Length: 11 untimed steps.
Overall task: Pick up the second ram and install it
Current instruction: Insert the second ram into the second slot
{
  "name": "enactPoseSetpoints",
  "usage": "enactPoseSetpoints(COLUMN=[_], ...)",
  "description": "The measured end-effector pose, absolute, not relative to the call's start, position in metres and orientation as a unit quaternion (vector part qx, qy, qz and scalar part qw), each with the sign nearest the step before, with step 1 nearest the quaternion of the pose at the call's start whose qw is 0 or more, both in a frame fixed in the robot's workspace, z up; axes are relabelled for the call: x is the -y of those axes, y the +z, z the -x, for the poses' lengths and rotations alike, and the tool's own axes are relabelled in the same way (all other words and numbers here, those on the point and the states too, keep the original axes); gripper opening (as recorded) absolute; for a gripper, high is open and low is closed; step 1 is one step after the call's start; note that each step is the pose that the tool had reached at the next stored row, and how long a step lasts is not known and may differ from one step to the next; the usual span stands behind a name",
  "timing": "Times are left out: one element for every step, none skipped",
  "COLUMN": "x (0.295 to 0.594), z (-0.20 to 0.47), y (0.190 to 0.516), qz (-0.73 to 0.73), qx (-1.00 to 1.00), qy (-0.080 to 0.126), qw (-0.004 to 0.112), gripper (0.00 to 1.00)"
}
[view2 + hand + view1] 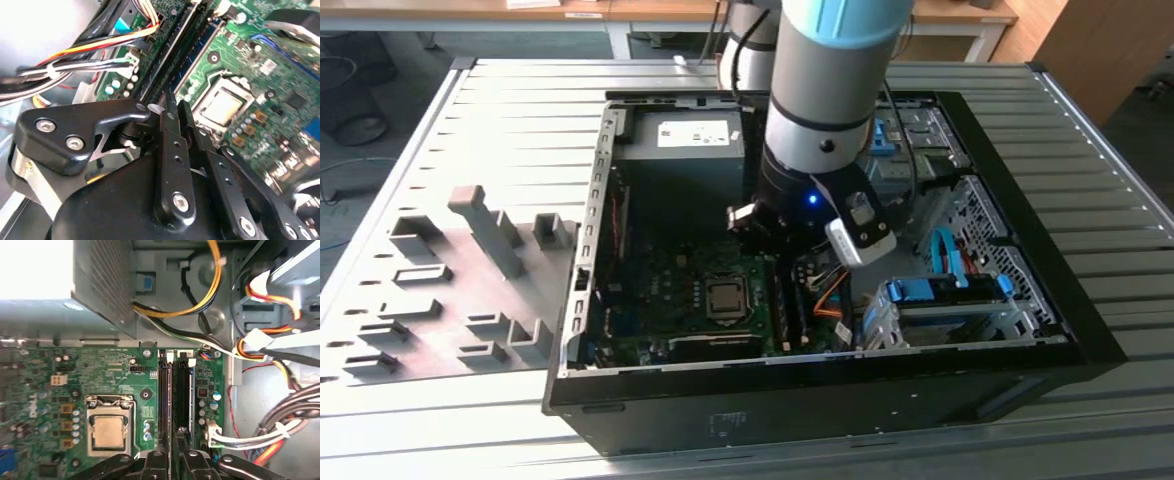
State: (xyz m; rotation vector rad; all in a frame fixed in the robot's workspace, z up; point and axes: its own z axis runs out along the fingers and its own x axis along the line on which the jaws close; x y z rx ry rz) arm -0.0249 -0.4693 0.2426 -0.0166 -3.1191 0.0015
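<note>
Misalignment is your risk: your claw (pixel 174 452), closing above the ram (pixel 181 437) in the motherboard (pixel 115 370) slots, could jam it if tilted.

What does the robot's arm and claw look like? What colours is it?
The arm is a fat round tube, silvery grey with a light blue band near the top and a black ring lower down. Near its wrist glows a small blue light, beside a white and grey box. The claw is black, made of flat bars joined by shiny silver screws.
</note>
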Motion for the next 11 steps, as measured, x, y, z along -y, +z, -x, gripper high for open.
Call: enactPoseSetpoints(x=[0.469, 0.468, 0.468, 0.468, 0.467, 0.467, 0.467, 0.467, 0.467, 0.467, 0.467], z=[0.025, 0.025, 0.025, 0.025, 0.025, 0.025, 0.025, 0.025, 0.025, 0.025, 0.025], y=[0.247, 0.252, 0.256, 0.261, 0.265, 0.267, 0.267, 0.267, 0.267, 0.268, 0.268], qz=[0.005, 0.005, 0.005, 0.005, 0.005, 0.005, 0.005, 0.005, 0.005, 0.005, 0.005], qx=[1.000, 1.000, 1.000, 1.000, 1.000, 1.000, 1.000, 1.000, 1.000, 1.000, 1.000], qy=[0.001, 0.001, 0.001, 0.001, 0.001, 0.001, 0.001, 0.001, 0.001, 0.001, 0.001], qw=[0.011, 0.011, 0.011, 0.011, 0.011, 0.011, 0.011, 0.011, 0.011, 0.011, 0.011], gripper=[0.20, 0.13, 0.10, 0.10, 0.10, 0.10, 0.10, 0.10, 0.10, 0.10, 0.10])
